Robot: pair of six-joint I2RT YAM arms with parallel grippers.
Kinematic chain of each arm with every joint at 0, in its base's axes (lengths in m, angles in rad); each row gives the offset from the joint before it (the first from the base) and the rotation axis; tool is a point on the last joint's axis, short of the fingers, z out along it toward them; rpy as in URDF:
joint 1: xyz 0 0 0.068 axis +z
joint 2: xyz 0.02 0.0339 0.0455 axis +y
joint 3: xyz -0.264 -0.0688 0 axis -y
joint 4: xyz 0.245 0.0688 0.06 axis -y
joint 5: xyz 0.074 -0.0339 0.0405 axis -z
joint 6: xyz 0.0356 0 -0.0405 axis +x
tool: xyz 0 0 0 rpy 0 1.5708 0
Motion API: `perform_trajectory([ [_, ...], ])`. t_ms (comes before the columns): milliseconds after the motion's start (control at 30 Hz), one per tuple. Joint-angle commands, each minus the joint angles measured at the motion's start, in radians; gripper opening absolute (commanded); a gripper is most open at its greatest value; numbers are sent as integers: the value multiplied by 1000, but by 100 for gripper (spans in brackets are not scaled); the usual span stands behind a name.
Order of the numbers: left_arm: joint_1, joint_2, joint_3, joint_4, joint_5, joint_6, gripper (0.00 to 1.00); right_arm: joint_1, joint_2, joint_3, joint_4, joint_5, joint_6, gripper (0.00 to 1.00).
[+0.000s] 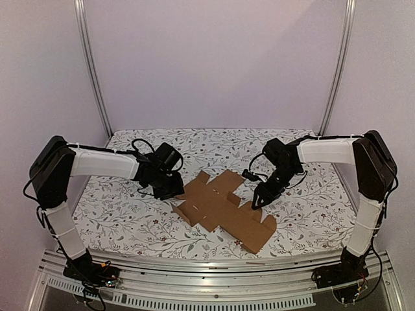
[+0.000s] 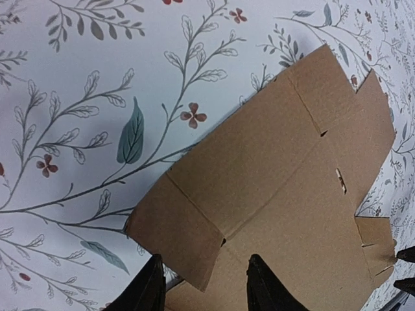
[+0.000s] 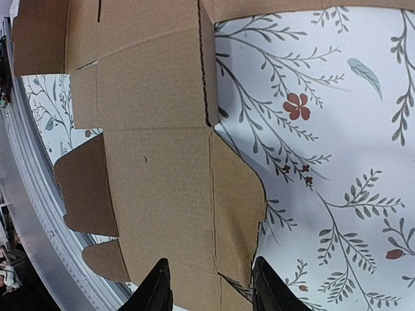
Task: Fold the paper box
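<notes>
Cardboard: box lies unfolded and flat on the flowered cloth, mid-table between the two arms; flaps spread outward
Left gripper: jaws parted, poised at the box's left edge; one finger over the cloth, the other over a panel; nothing clamped; whether it touches the card, I cannot tell
Right gripper: jaws parted, tips down at the box's right side, straddling a flap; nothing held
Creases: score lines and cut slots cross the panels
</notes>
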Motion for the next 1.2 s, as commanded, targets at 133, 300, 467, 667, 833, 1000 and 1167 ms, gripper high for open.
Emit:
perform_trajectory([
  [133,5,4,-3,35,36,-74,42,-4,-17,32,-30,-40,-44,43],
  [300,5,-13,-24,30,19,-95,42,-3,-6,38,-44,-59,-52,43],
  [467,5,-1,-20,37,21,-111,42,-4,-5,39,-52,-63,-57,43],
  [667,11,58,17,45,16,-108,41,-3,-3,41,-56,-71,-57,43],
  [833,20,98,35,67,21,-112,40,-3,-3,43,-60,-71,-61,43],
  [1000,26,127,60,93,0,-110,29,-3,2,45,-67,-75,-66,43],
  [1167,24,168,130,74,-10,-62,13,-3,5,45,-68,-72,-68,43],
])
